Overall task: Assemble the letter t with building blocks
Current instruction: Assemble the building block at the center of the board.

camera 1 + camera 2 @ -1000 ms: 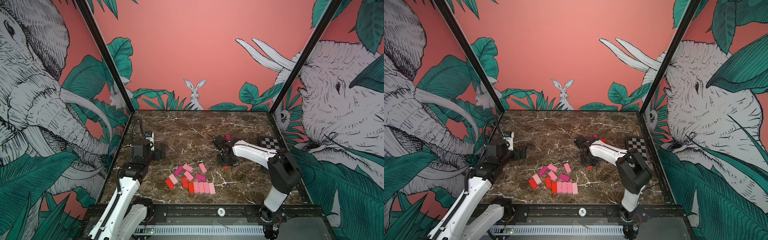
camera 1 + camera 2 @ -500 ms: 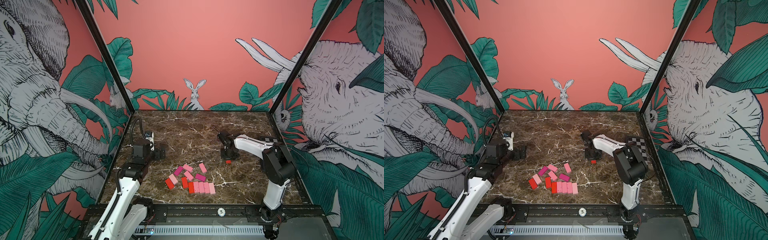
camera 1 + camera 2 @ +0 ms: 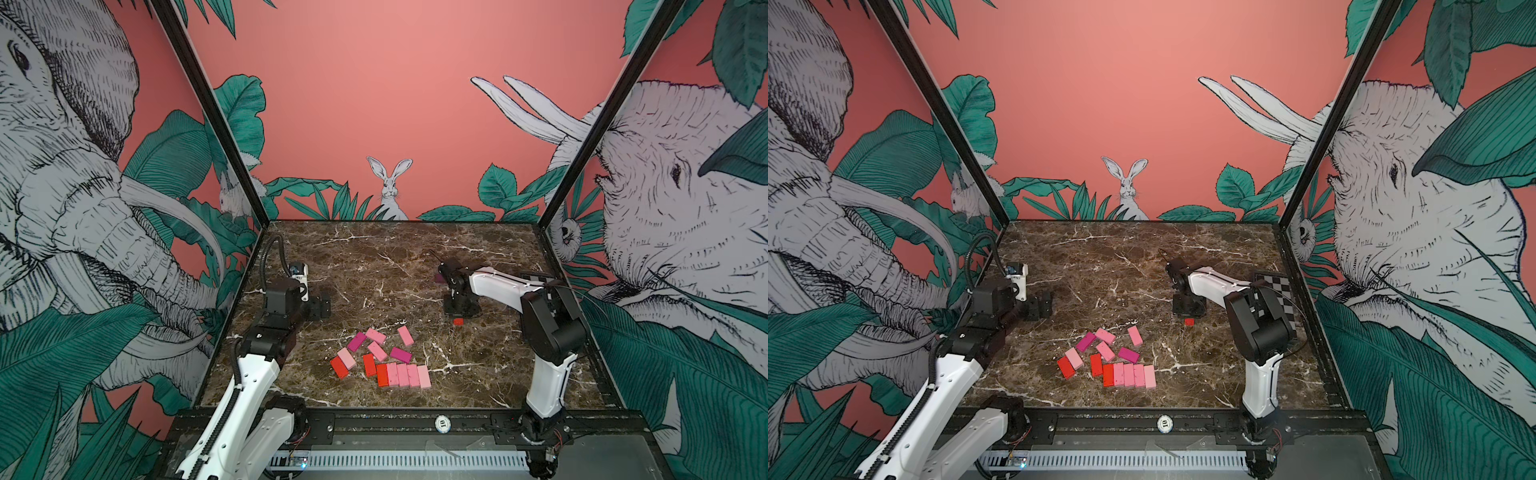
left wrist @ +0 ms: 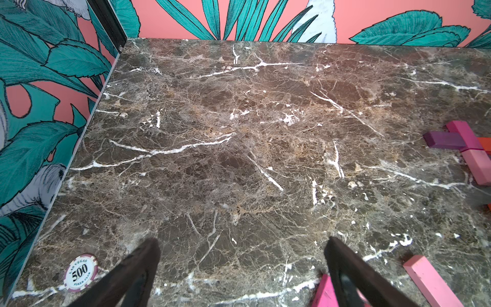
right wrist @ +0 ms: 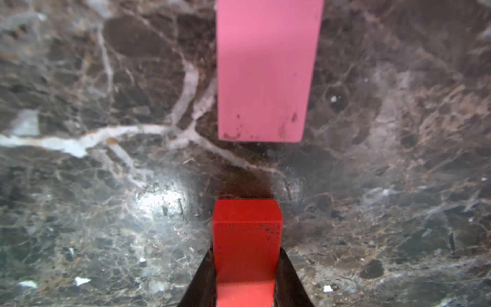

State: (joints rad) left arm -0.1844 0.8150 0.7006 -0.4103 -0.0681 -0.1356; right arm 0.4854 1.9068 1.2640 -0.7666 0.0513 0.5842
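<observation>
The right tool (image 3: pixel 459 315) is pressed together on a small red block (image 3: pixel 458 321), pinching it by its sides so its long side is level with the bench. The right wrist view shows it best: the red block (image 5: pixel 247 220) is squeezed between the two dark fingers (image 5: pixel 204 281), with its free end right over the bench (image 5: pixel 106 212). I honestly can't tell if it's touching the marble or sitting just above it. Just past it a pink block (image 5: pixel 265 69) lies flat, lined up with the red one, with a gap between them.

The left tool (image 3: pixel 321 305) is spread wide with nothing in it, off to the back left of the other blocks (image 3: pixel 377 351) and not touching any. Its wrist view shows both fingers (image 4: pixel 132 273) far apart over bare marble. A hot pink block (image 4: pixel 324 292) is partly hidden behind one finger, and a poker chip (image 4: pixel 80 271) sits near the bench edge.

Those other blocks are near the front middle of the bench in both top views. Five are lined up side by side, touching, in a neat row (image 3: pixel 402 375): a red one at the left end, then pinks, with the palest on the right. Behind the row about eight more lie loose at odd angles: reds, pinks and two magenta ones. The held red block is behind and to the right of that bunch, apart from it.

A checkerboard plate (image 3: pixel 1280 286) lies by the right edge, partly behind the right arm (image 3: pixel 1258 328).
</observation>
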